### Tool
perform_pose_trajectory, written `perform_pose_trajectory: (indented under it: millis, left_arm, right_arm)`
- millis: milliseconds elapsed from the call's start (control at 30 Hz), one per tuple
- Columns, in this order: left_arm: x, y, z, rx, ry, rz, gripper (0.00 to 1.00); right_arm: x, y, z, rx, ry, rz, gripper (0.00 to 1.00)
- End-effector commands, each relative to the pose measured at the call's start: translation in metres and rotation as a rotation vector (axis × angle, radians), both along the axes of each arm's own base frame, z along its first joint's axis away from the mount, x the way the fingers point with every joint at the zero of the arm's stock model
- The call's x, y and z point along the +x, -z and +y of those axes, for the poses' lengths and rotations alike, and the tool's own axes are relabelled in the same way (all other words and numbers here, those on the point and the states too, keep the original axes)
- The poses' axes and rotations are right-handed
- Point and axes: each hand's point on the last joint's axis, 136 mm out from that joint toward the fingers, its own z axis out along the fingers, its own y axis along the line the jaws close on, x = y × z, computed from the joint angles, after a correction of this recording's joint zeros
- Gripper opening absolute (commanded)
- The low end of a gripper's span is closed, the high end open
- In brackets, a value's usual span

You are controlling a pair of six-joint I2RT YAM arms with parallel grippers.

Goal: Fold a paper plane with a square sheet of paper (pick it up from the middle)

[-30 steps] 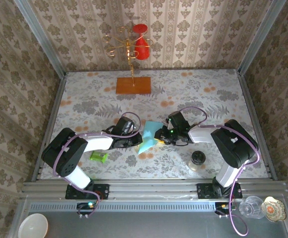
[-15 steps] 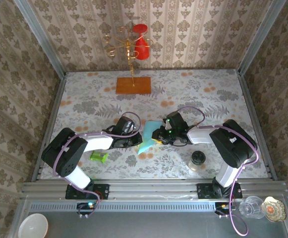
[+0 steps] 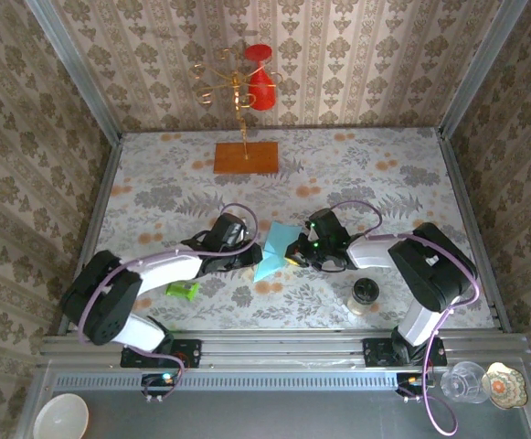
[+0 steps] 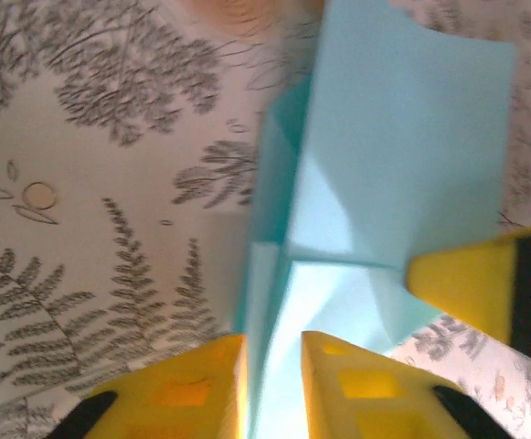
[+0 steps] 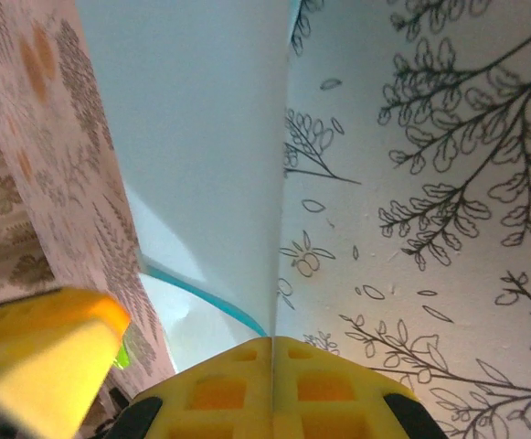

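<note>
— What colour's the paper?
— Plain light blue, a darker teal along its folds.
— And the counter?
— Pale, printed with grey ferns and orange blooms.
— The tools?
— Left tool and right tool are both yellow.
— Anything else?
— Orange board, red glass, gold stand, green packet, and beige damask-striped walls.

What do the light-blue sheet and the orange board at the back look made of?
Light-blue sheet: thin matte paper, apparently; it holds sharp creases and curls at its edges. Orange board: probably wood with a smooth finish, judging by its warm even colour and flat slab shape; grain too small to tell.
</note>
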Motion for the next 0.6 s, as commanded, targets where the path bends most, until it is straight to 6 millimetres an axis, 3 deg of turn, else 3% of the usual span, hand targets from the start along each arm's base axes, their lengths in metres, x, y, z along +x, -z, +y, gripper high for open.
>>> perform_pose_trajectory:
  millis: [0,300,567]
  left_arm:
    - [-0.001,-0.019,-0.001,0.071,0.068,-0.145,0.28]
    - [-0.016,-0.029,-0.025,0.137,0.321,-0.401,0.48]
    - [-0.015,-0.017,-0.042,0.310,0.541,-0.611,0.52]
  right_arm:
    - [0.007,-0.012,-0.003,0.009,0.081,-0.008,0.00]
    - [0.008,-0.026,-0.004,0.022,0.131,0.013,0.00]
    - [0.011,-0.032,-0.001,0.043,0.140,0.043,0.00]
